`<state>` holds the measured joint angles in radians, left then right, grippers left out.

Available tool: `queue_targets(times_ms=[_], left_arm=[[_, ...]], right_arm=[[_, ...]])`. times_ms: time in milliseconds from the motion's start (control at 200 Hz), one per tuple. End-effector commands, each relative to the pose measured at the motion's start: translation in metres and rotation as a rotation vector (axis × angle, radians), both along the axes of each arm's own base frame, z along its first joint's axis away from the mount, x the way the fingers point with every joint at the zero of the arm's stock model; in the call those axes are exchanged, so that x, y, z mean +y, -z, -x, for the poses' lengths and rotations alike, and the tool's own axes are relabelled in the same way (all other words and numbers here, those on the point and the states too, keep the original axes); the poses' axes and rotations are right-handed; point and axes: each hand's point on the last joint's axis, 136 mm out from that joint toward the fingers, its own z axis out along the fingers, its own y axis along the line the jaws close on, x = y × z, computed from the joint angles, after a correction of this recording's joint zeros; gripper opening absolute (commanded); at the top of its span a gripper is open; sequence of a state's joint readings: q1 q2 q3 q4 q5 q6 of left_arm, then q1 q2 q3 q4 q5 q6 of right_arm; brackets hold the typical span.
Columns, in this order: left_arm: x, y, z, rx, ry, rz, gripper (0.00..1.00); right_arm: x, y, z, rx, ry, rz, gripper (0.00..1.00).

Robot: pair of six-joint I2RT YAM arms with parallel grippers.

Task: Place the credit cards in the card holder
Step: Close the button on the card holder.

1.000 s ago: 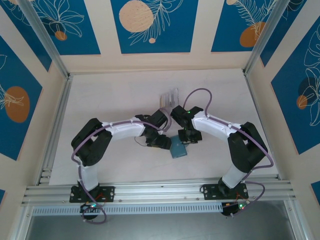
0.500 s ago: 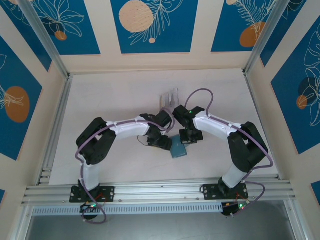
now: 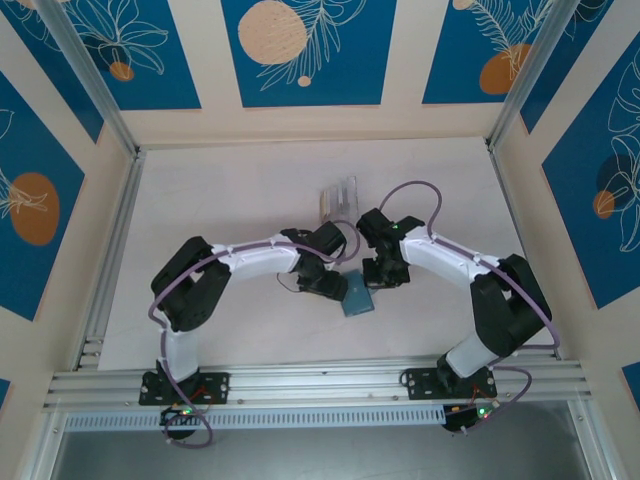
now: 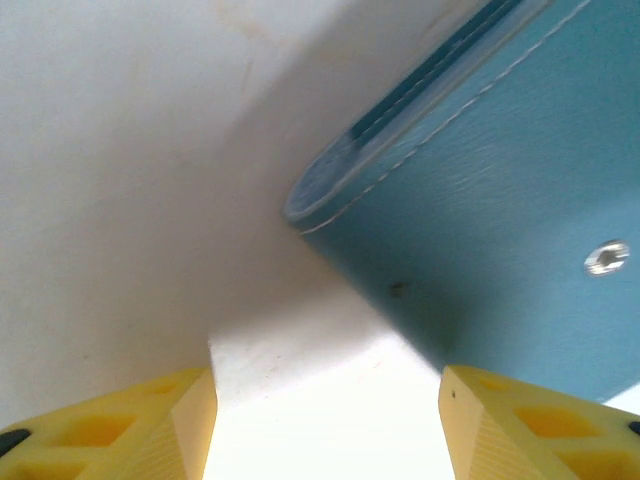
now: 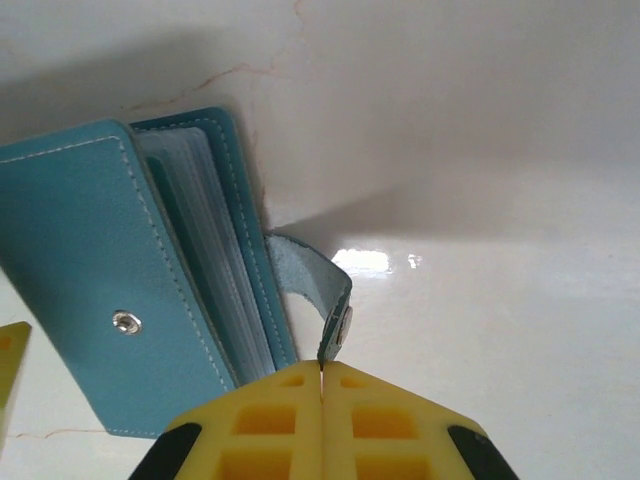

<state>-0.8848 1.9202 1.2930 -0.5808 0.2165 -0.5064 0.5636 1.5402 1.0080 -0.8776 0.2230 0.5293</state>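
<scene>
Right gripper (image 5: 322, 372) clenched on the card holder's (image 5: 100, 260) snap strap (image 5: 318, 290); left gripper (image 4: 327, 400) released.
I see the card holder lying on the table (image 3: 230, 190) between the two grippers, cover slightly ajar, clear pockets showing. One corner sits just ahead of my left fingers (image 4: 130, 430), which are spread apart; can't tell if they touch it.

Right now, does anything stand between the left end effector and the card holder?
Nothing visible does. The open left end effector faces the card holder directly, with bare table between them.
</scene>
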Motion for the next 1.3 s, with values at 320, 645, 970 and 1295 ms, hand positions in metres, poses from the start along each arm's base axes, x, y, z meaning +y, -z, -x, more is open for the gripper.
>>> queue_targets(times_ms=[320, 645, 970, 1295], left_arm=[[-0.011, -0.005, -0.018, -0.008, -0.055, 0.064, 0.61], [-0.004, 0.022, -0.017, 0.007, -0.033, 0.004, 0.61], [-0.003, 0.029, -0.012, 0.015, -0.021, 0.012, 0.60], [-0.006, 0.030, -0.011, 0.021, -0.025, 0.034, 0.60]], right_arm=[[0.012, -0.014, 0.003, 0.020, 0.048, -0.266, 0.00], [0.026, -0.025, 0.006, 0.031, 0.033, -0.425, 0.00], [0.041, -0.022, 0.011, 0.092, 0.010, -0.504, 0.00], [0.054, -0.008, 0.014, 0.179, -0.007, -0.538, 0.00]])
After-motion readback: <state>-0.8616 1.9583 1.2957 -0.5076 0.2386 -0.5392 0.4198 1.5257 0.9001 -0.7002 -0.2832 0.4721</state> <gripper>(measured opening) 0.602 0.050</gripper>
